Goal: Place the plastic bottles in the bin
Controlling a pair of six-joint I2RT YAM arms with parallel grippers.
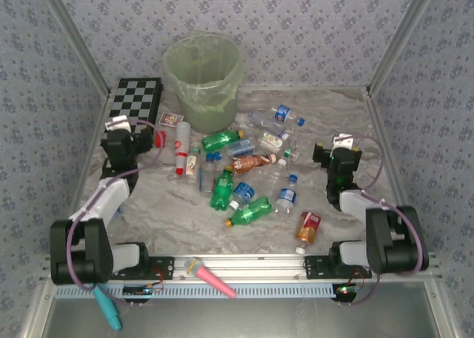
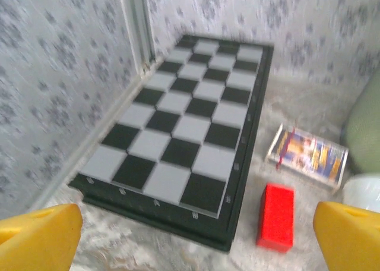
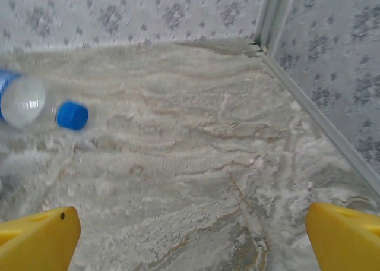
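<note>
1. The left arm's shoulder sits at the near left corner. Its pale forearm slants up and away to a black wrist, which puts the left gripper (image 1: 135, 133) just short of the chessboard (image 1: 137, 99).
2. From the left wrist, the left gripper (image 2: 193, 241) is spread wide, its yellow fingers (image 2: 35, 238) at either edge with nothing between them. Ahead lies the chessboard (image 2: 190, 116), with a small red block (image 2: 276, 216) just beside its near right corner. Past the block lies a clear case (image 2: 307, 155) with a printed card inside.
3. The right arm mirrors this from the near right corner, elbow folded low. Its forearm reaches away to the right gripper (image 1: 339, 151), which hangs over the table (image 1: 333, 108) right of the bottles.
4. The right gripper (image 3: 190, 238) is likewise released and empty over bare marbled surface. It faces the far right corner, and a clear bottle (image 3: 18, 98) with a blue cap lies at the left edge.
5. The plastic bottles (image 1: 222, 188) lie scattered on the table between the two arms (green, clear, brown and white ones). An orange-red bottle (image 1: 308, 225) lies apart, nearer the right arm.
6. The bin (image 1: 207, 101) stands upright at the far edge, right of the chessboard, with the nearest bottles just in front of it.
7. A pink tool (image 1: 215, 279) and a teal tool (image 1: 107, 308) lie by the near rail.
</note>
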